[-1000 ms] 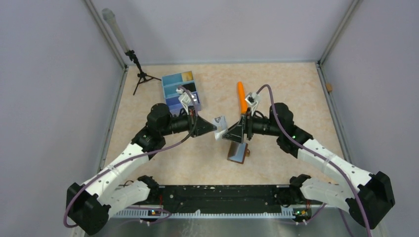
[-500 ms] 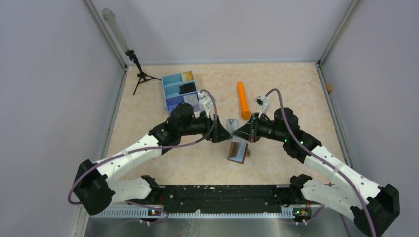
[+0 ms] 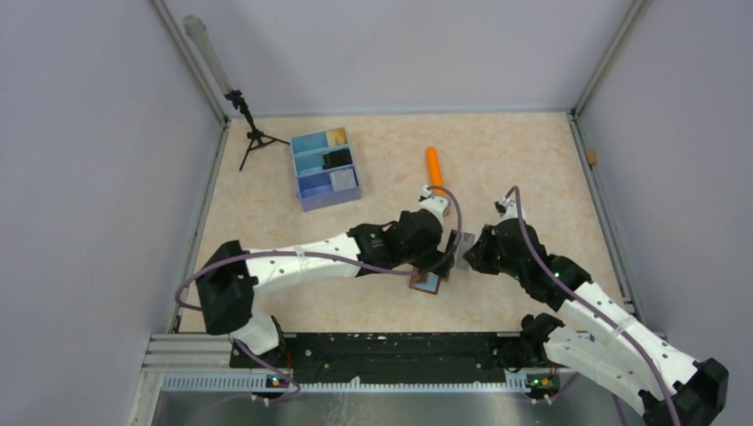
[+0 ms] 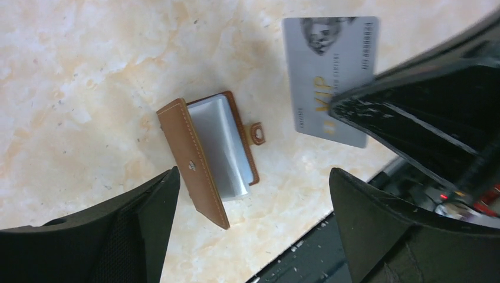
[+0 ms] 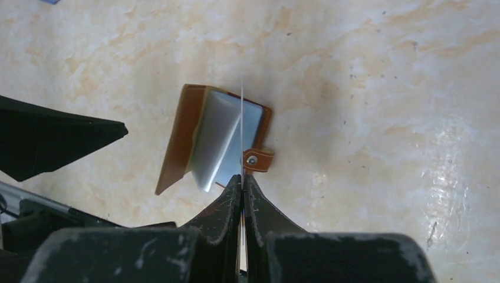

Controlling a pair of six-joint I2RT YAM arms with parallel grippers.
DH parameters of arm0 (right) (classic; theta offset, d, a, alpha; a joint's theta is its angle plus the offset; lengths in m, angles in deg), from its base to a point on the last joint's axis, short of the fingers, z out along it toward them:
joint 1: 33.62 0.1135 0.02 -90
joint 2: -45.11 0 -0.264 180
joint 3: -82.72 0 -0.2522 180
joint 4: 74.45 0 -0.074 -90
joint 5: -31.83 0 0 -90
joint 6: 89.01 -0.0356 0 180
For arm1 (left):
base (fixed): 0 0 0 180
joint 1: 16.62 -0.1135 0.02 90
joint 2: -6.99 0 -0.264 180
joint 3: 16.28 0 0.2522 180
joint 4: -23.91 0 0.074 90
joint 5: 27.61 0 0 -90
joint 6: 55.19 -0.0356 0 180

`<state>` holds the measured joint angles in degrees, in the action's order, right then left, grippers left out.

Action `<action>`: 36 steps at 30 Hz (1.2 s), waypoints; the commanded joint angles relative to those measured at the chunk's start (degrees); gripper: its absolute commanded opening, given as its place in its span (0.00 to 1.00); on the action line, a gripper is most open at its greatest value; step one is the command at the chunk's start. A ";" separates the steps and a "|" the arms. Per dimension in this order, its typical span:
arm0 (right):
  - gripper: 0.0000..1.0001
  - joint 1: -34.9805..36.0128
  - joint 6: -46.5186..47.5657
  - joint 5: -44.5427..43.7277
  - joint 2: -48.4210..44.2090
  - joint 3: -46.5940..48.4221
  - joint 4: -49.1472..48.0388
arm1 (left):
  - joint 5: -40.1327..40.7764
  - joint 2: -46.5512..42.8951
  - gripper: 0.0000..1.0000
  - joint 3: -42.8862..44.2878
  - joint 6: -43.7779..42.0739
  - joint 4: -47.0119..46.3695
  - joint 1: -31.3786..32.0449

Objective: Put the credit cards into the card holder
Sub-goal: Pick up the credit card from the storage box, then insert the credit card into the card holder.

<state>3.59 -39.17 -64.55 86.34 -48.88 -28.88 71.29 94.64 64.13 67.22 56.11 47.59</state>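
Here, the right claw [image 5: 242,177] is squeezed tight on a thin silvery grey card [image 4: 330,76] with "VIP" printed on it. It pinches the card by one corner. The card stands up on its edge, so in the right wrist view it looks like just a thin line. That line runs across the small brown leather card holder [image 5: 218,138]. The card's edge does not touch the holder. In the left wrist view there is a gap between them.

The card holder lies open on the pale marbled table [image 3: 266,222], near the front edge and in the middle. Its pale inside shows, and its little snap tab [image 5: 258,159] sticks out to one side.

The left claw [image 4: 253,174] is spread wide open and holds nothing. It hangs over the card holder, one finger on each side, and does not touch it.

Far back on the left sits a blue plastic tray [image 3: 304,182] with three parts. A tan-gold card [image 3: 336,136] is in the back part, a black card [image 3: 336,158] in the middle part and a pale card [image 3: 342,178] in the front part. An orange stick [image 3: 434,164] lies on the table behind the claws.
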 commanded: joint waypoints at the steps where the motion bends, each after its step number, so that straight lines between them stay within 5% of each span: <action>1: 0.00 -0.19 -2.68 -4.68 -0.36 -1.84 1.04 | 12.31 6.53 0.99 6.24 4.41 9.32 2.45; 30: 0.00 -0.21 -1.84 -0.39 -0.50 -4.18 -3.19 | 10.94 22.31 0.99 12.64 8.10 16.58 2.68; 36: 0.00 -0.21 -1.45 1.66 -0.73 -4.34 -3.69 | 11.88 21.28 0.86 11.68 8.91 16.85 2.68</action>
<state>3.59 -41.46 -64.59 86.10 -53.54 -29.90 81.57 117.22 74.53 74.85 71.67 50.19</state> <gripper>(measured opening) 0.004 0.885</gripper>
